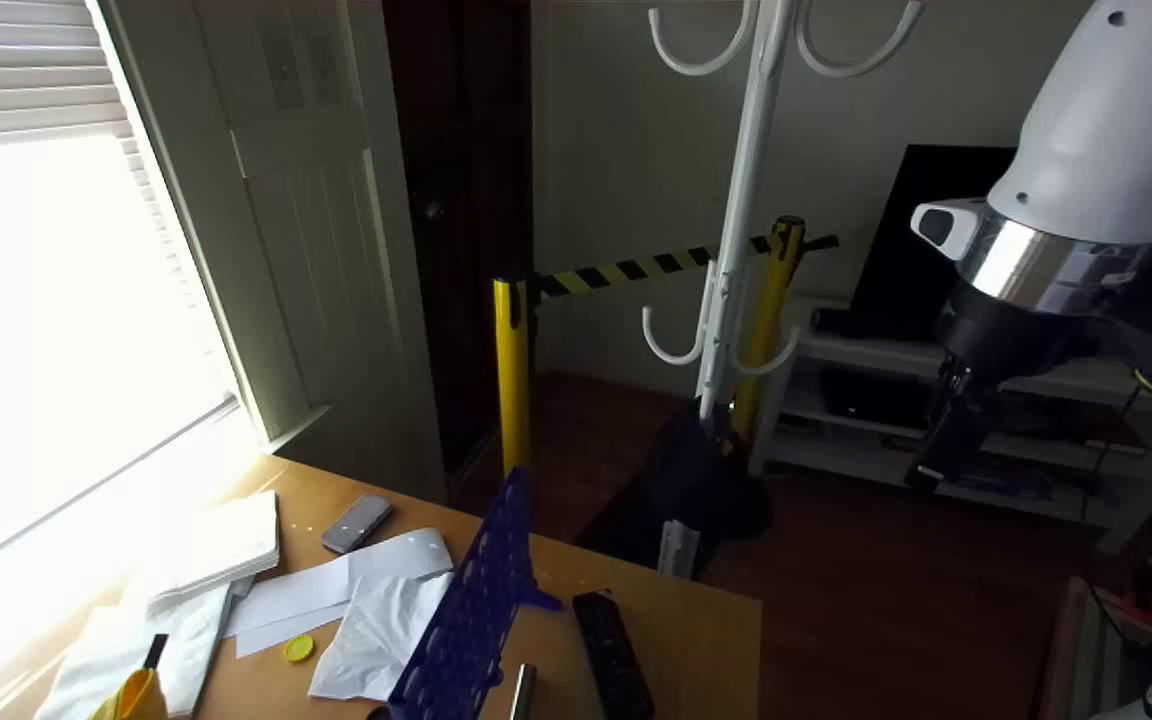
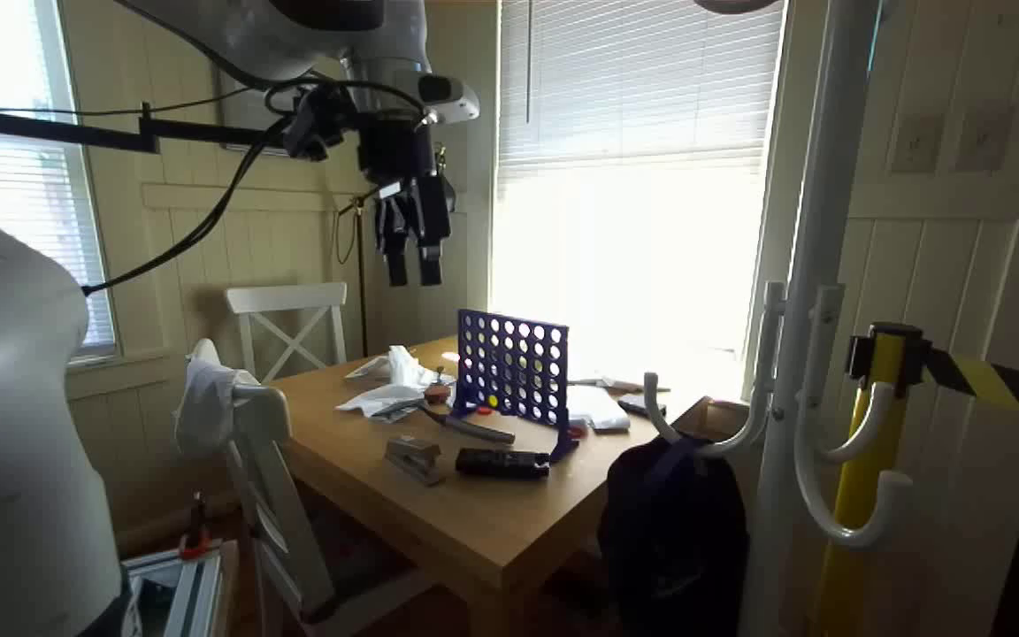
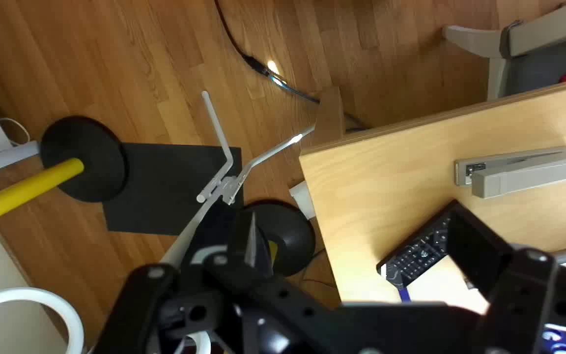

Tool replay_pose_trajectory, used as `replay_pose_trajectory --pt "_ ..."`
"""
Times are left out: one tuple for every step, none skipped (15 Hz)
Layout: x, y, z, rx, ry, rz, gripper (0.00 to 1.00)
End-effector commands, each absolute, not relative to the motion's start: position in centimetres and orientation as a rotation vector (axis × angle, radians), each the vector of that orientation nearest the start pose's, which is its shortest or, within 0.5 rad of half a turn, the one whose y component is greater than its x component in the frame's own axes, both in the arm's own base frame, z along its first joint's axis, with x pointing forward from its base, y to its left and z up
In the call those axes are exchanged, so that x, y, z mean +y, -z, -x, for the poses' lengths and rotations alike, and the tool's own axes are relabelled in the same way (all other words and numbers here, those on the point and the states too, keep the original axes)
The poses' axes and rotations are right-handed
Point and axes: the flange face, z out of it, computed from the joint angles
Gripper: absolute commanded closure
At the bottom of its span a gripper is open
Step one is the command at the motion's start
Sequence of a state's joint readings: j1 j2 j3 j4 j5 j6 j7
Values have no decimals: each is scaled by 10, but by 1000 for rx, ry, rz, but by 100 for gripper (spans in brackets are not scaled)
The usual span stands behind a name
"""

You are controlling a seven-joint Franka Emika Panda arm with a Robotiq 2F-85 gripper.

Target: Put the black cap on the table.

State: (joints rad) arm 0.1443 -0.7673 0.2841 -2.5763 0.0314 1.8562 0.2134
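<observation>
The black cap hangs as a dark, floppy lump on a lower hook of the white coat rack, beside the table. It also hangs there in an exterior view. In the wrist view the cap is a dark shape partly hidden behind a finger. The light brown table also shows in an exterior view and the wrist view. My gripper points down, high above the table level and apart from the cap. In the wrist view its fingers are wide apart with nothing between them.
The white coat rack with curved hooks stands near the table corner. A blue-purple game board stands upright on the table. A black remote and a stapler lie near the edge. Yellow posts and a white chair stand nearby.
</observation>
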Motion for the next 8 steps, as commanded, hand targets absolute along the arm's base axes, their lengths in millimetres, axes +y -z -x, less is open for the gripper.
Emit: replay_pose_trajectory --pt "146 -495 -297 -218 118 3284 0" --pt "146 -495 -297 -218 118 3284 0" --pt "146 -495 -297 -218 118 3284 0" --pt "146 -495 -297 -218 118 3284 0" --pt "146 -495 -297 -218 118 3284 0" --pt "143 -494 -299 -236 109 3249 0" --pt "137 -494 -304 -241 129 3225 0" --pt "130 -495 -308 -227 137 3210 0"
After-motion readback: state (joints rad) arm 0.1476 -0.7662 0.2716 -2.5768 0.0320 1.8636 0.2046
